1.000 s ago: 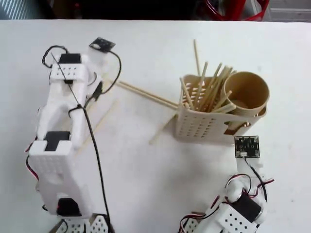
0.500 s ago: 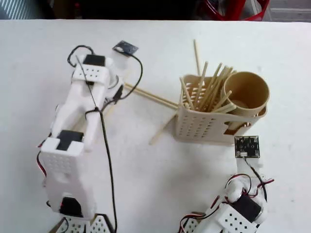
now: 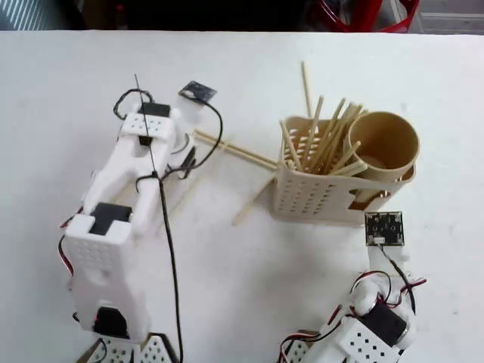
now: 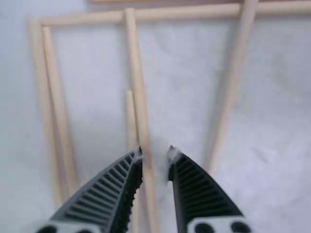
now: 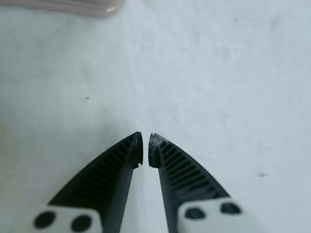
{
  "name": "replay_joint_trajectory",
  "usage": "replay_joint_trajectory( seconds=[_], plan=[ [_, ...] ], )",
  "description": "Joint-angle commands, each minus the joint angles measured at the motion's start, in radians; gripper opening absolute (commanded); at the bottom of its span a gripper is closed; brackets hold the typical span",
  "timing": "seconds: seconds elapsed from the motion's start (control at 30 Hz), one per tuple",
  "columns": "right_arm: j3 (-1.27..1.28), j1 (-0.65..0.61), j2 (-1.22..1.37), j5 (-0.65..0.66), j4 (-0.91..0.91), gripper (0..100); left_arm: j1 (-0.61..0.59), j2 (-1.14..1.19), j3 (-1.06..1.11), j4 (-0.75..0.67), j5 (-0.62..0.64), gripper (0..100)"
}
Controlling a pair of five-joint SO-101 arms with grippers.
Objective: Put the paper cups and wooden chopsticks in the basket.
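Now the left jaws point(image 4: 154, 154) sit a little open over one chopstick point(image 4: 137, 87), which runs straight away between them along the worktop point(image 4: 184, 87). The basket point(image 3: 310, 198) stands well apart, nearer the right jaws point(image 5: 145, 145), which are closed and empty.

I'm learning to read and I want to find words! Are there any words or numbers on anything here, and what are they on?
None can be read.
The basket, the paper cup and the wooden chopsticks look plain.
The small black board on the arm beside the basket has pale specks, too small to read.
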Motion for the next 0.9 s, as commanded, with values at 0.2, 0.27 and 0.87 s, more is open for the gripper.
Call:
replay_joint_trajectory(
  seconds=[0.2,0.27,0.87],
  plan=[
    [0.008,0.005,-0.012,0.003,-0.012,3.6,-0.013,-0.010,0.046,-0.048,0.014,10],
    [0.008,0.005,-0.012,0.003,-0.012,3.6,-0.015,-0.010,0.048,-0.046,0.017,10],
    [0.008,0.005,-0.012,0.002,-0.012,3.5,-0.015,0.018,-0.140,0.100,0.020,2]
  ],
)
